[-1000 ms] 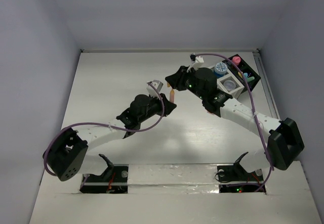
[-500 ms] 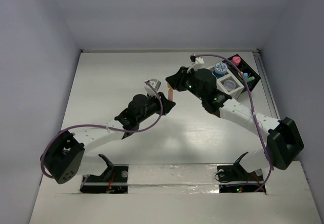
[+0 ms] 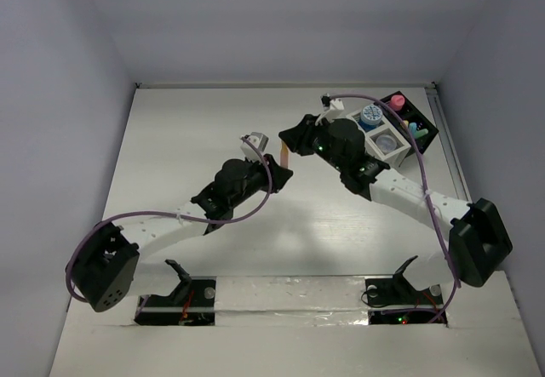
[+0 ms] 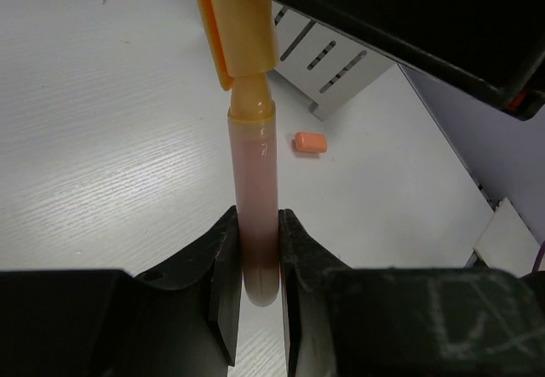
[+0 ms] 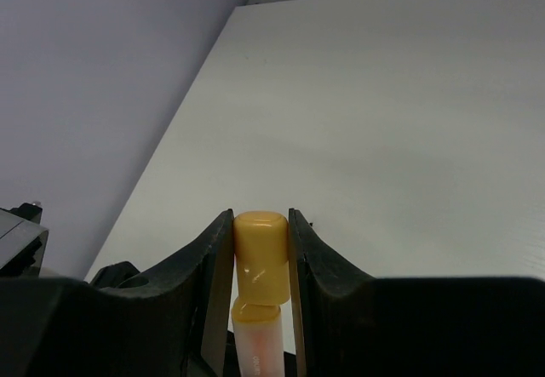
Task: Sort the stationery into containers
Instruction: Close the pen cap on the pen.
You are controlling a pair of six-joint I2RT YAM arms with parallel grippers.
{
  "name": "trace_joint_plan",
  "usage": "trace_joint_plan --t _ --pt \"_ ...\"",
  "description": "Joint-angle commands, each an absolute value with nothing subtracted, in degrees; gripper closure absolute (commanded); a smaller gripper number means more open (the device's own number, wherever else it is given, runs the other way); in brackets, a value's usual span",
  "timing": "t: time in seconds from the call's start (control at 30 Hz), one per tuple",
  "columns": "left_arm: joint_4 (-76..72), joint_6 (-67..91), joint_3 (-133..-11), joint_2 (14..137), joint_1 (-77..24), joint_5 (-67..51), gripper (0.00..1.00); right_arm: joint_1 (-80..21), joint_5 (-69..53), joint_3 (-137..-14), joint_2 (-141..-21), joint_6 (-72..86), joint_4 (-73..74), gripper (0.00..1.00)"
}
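An orange pen (image 3: 285, 157) hangs above the table between both grippers. My left gripper (image 4: 255, 228) is shut on the lower end of its pale pink-orange barrel (image 4: 254, 190). My right gripper (image 5: 261, 224) is shut on its yellow-orange cap (image 5: 261, 258), which sits a little askew on the pen's neck. In the top view the left gripper (image 3: 274, 171) is just below the right gripper (image 3: 289, 141). The containers (image 3: 423, 139), half white and half black, stand at the back right. They hold a blue jar (image 3: 370, 116), a greyish jar (image 3: 387, 141), a pink item (image 3: 397, 102) and mint pieces (image 3: 415, 128).
A small orange capsule piece (image 4: 309, 143) lies on the table beside the slatted white side of the containers (image 4: 336, 66). The right arm's black body (image 4: 409, 19) hangs over the top of the left wrist view. Walls close off the table at the back and sides.
The left arm has drifted slightly left and its elbow has dropped a little. Both grips on the orange pen are unchanged.
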State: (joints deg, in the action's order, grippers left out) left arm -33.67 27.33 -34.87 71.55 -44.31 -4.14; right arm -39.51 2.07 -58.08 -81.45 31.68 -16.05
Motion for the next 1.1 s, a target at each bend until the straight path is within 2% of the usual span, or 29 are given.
trace_joint_plan --t 0.0,0.37,0.6,1.07 --pt "-38.5 28.3 -37.4 70.0 -44.5 -1.5 1.00 -40.2 1.8 -56.3 -78.6 33.0 -20.6 0.99" --pt "-42.0 30.1 -40.4 72.2 -44.5 -2.0 1.00 -42.0 2.1 -52.4 -76.2 33.9 -24.8 0.99" --pt "-43.5 29.8 -39.6 69.5 -44.5 -2.3 1.00 -42.0 -3.5 -50.0 -75.2 35.1 -27.6 1.00" --pt "-37.4 25.8 -39.5 64.8 -44.5 1.5 1.00 -42.0 -9.5 -52.0 -70.1 30.5 -14.5 1.00"
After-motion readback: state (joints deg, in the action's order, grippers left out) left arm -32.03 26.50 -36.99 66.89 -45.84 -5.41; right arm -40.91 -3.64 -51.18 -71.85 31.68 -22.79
